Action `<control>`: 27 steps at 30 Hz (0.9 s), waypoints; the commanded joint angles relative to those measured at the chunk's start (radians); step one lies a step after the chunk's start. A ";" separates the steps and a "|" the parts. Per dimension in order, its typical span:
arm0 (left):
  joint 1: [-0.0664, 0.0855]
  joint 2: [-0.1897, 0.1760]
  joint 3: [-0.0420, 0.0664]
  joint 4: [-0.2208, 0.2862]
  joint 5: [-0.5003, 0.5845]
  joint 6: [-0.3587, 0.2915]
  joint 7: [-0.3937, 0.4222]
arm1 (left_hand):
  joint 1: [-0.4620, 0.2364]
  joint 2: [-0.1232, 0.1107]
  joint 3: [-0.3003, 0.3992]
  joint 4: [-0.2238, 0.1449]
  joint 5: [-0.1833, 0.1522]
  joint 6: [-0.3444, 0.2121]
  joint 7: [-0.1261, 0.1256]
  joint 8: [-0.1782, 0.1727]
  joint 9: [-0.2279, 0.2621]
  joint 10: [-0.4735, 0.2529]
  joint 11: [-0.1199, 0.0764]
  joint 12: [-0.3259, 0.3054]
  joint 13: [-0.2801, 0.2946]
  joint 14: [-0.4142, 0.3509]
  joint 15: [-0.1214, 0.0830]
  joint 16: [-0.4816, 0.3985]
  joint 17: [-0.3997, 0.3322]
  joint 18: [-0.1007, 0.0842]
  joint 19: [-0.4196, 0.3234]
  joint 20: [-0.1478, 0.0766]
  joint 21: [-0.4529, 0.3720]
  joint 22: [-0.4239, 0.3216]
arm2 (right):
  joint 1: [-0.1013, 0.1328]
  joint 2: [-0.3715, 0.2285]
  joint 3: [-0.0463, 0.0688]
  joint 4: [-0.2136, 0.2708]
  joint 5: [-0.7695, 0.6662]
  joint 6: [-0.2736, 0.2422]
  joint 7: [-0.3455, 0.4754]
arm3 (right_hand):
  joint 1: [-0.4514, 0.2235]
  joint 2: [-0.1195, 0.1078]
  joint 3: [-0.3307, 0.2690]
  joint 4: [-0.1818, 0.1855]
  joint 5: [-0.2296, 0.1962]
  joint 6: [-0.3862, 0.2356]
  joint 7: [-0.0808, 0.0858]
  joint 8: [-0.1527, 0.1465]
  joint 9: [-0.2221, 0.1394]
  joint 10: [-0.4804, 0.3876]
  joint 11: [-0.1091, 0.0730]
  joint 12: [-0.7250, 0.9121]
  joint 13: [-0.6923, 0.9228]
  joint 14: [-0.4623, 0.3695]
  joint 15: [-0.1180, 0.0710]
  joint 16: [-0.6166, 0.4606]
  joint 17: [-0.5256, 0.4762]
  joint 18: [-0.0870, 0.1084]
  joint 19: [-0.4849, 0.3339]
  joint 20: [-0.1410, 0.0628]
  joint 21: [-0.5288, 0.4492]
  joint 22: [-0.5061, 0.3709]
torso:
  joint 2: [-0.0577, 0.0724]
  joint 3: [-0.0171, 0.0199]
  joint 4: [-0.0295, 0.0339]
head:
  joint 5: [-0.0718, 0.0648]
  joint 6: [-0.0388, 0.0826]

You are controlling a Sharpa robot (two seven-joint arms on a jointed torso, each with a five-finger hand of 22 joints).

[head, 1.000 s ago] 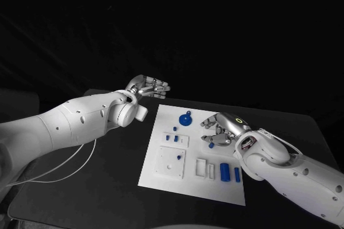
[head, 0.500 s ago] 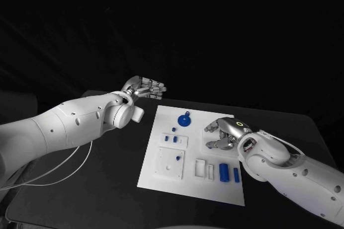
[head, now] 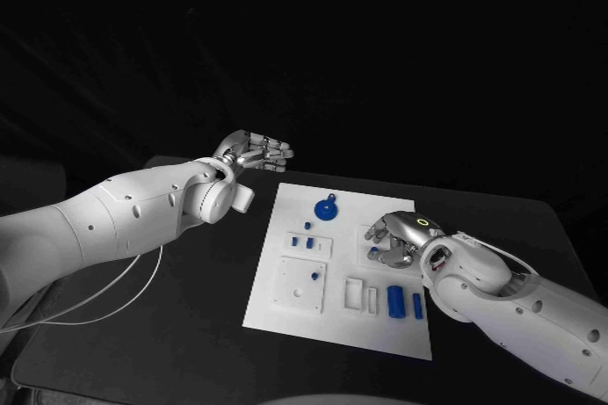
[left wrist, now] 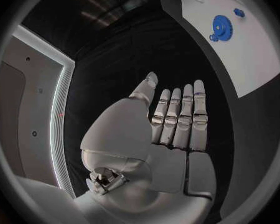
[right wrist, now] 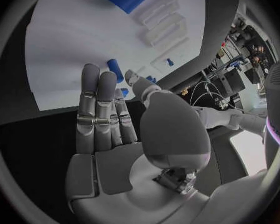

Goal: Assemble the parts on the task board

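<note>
Right hand (head: 395,240) lower over task board (head: 294,304), fingers loosely apart, empty; left hand (head: 257,151) flat-fingered, empty.

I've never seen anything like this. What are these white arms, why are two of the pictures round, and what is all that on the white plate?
This is a robot with two white arms ending in silver hands. The square picture looks down from its head. The round ones come from cameras at each wrist, behind that hand.

The white plate is the task board, lying on a black table. On it are small blue parts: a round gear-like piece and two short blue bars among them.

The left hand is raised beyond the board, fingers straight, holding nothing. The right hand is over the board near a small blue peg; it holds nothing that I can see.
</note>
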 commanded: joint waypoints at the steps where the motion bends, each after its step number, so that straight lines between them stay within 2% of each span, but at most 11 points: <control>1: 0.000 0.000 0.001 0.001 0.006 0.004 0.015 | -0.005 0.006 -0.002 -0.004 0.000 -0.002 -0.001 -0.003 -0.001 -0.003 0.003 -0.002 -0.001 -0.009 0.001 -0.001 -0.001 0.014 -0.002 0.004 -0.002 -0.001 | -0.003 0.003 0.000 -0.003 -0.016 0.021 -0.011 | -0.009 0.002 0.048 -0.009 -0.005 0.024 0.003 0.004 0.002 0.015 -0.003 -0.004 -0.001 0.001 -0.007 0.004 0.003 -0.015 0.030 -0.011 0.007 0.004 | 0.000 0.0005 -0.0006 | 0.000 -0.002; 9: 0.000 -0.001 0.001 -0.001 0.007 0.006 0.014 | -0.005 0.003 -0.003 -0.005 0.000 -0.003 0.001 -0.003 -0.001 -0.008 0.005 -0.001 -0.001 -0.011 0.004 -0.001 -0.001 0.014 -0.003 0.004 -0.003 -0.002 | -0.012 0.012 -0.001 -0.009 -0.015 0.034 -0.008 | -0.026 0.012 0.097 -0.013 -0.004 0.090 0.007 0.006 0.005 0.046 -0.010 -0.004 -0.001 0.000 -0.010 0.006 0.011 -0.020 0.027 -0.015 0.014 0.016 | 0.000 0.0013 0.0002 | 0.000 -0.007; 20: 0.000 0.001 0.001 -0.003 0.010 0.007 0.012 | -0.006 0.003 -0.003 -0.005 0.000 -0.003 0.001 -0.003 -0.001 -0.011 0.006 -0.002 -0.001 -0.011 0.005 -0.001 -0.001 0.014 -0.004 0.005 -0.004 -0.002 | -0.017 0.018 -0.002 -0.016 -0.019 0.055 -0.010 | -0.023 0.020 0.108 -0.034 -0.002 0.112 0.005 0.004 0.004 0.069 -0.016 -0.004 -0.001 0.003 -0.015 0.008 0.019 -0.022 0.027 -0.019 0.021 0.029 | 0.000 0.0006 -0.0003 | 0.001 -0.008; 24: 0.000 0.001 0.001 -0.004 0.011 0.007 0.012 | -0.006 0.003 -0.003 -0.005 0.000 -0.003 0.001 -0.003 -0.001 -0.011 0.006 -0.002 -0.001 -0.011 0.005 -0.001 -0.001 0.014 -0.004 0.005 -0.004 -0.002 | -0.018 0.020 -0.002 -0.016 -0.024 0.044 -0.016 | -0.002 0.041 0.119 -0.053 -0.004 0.134 0.002 0.004 0.006 0.099 -0.025 -0.003 0.000 0.003 -0.022 0.009 0.023 -0.024 0.026 -0.026 0.027 0.039 | 0.000 0.0008 0.0000 | 0.001 -0.010; 27: 0.000 0.001 0.001 -0.004 0.011 0.007 0.012 | -0.006 0.003 -0.003 -0.005 0.000 -0.003 0.001 -0.003 -0.001 -0.011 0.006 -0.002 -0.001 -0.011 0.005 -0.001 -0.001 0.014 -0.004 0.005 -0.004 -0.002 | -0.019 0.021 -0.002 -0.015 -0.030 0.025 -0.022 | 0.027 0.066 0.158 -0.074 -0.006 0.144 0.002 0.005 0.007 0.115 -0.028 -0.003 0.000 0.000 -0.026 0.007 0.025 -0.023 0.021 -0.033 0.032 0.051 | 0.000 0.0010 -0.0001 | 0.001 -0.011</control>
